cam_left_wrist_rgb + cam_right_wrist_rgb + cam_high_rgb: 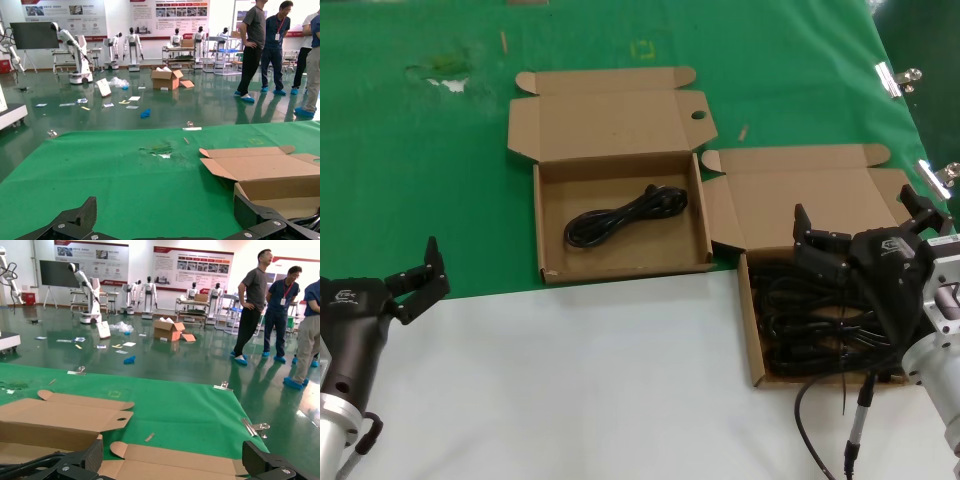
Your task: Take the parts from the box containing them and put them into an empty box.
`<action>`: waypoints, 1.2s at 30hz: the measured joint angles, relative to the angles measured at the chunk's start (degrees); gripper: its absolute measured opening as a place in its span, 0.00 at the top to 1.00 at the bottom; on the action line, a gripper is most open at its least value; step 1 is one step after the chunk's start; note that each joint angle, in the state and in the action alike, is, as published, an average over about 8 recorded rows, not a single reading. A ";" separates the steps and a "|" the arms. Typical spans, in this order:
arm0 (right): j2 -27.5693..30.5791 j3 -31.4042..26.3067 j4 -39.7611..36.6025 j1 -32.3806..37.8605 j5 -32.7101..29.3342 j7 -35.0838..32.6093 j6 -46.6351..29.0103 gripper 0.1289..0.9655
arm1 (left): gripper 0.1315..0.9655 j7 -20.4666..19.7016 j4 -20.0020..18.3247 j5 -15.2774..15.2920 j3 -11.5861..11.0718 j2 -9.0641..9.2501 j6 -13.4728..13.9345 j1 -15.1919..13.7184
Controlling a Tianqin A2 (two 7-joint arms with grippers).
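The right gripper [860, 232] hangs with jaws spread wide over the shallow brown cardboard box with a plain lid flap [754, 340] at the right of the counter [570, 370] — inside lies a tangle of black rubber power cords [800, 320]. To its left, on the green cloth [420, 150], the brown cardboard box with a round hole in its lid flap [620, 265] holds one looped black cord bundle [625, 214]. The left gripper [420, 280] waits at the near left, jaws open and holding nothing.

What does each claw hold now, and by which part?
Nothing is held. The right claw is open above the box of cords; the left claw is open over the table, apart from both boxes.
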 joint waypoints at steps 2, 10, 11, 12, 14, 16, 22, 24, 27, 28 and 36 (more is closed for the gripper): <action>0.00 0.00 0.00 0.00 0.00 0.00 0.00 0.00 | 0.00 0.00 0.00 0.00 0.00 0.00 0.00 0.00; 0.00 0.00 0.00 0.00 0.00 0.00 0.00 0.00 | 0.00 -0.01 0.00 -0.01 0.00 0.00 0.00 0.00; 0.00 0.00 0.00 0.00 0.00 0.00 0.00 0.00 | 0.00 -0.02 0.00 -0.01 0.00 0.00 0.00 0.00; 0.00 0.00 0.00 0.00 0.00 0.00 0.00 0.00 | 0.00 -0.02 0.00 -0.01 0.00 0.00 0.00 0.00; 0.00 0.00 0.00 0.00 0.00 0.00 0.00 0.00 | 0.00 -0.03 0.00 0.00 0.00 0.00 0.00 0.00; 0.00 0.00 0.00 0.00 0.00 0.00 0.00 0.00 | 0.00 -0.04 0.00 0.00 0.00 0.00 0.00 0.00; 0.00 0.00 0.00 0.00 0.00 0.00 0.00 0.00 | 0.00 -0.01 0.00 0.00 0.00 0.00 0.00 0.00; 0.00 0.00 0.00 0.00 0.00 0.00 0.00 0.00 | 0.00 -0.01 0.00 0.00 0.00 0.00 0.00 0.00; 0.00 0.00 0.00 0.00 0.00 0.00 0.00 0.00 | 0.00 -0.01 0.00 0.00 0.00 0.00 0.00 0.00; 0.00 0.00 0.00 0.00 0.00 0.00 0.00 0.00 | 0.00 -0.01 0.00 0.00 0.00 0.00 0.00 0.00; 0.00 0.00 0.00 0.00 0.00 0.00 0.00 0.00 | 0.00 -0.01 0.00 0.00 0.00 0.00 0.00 0.00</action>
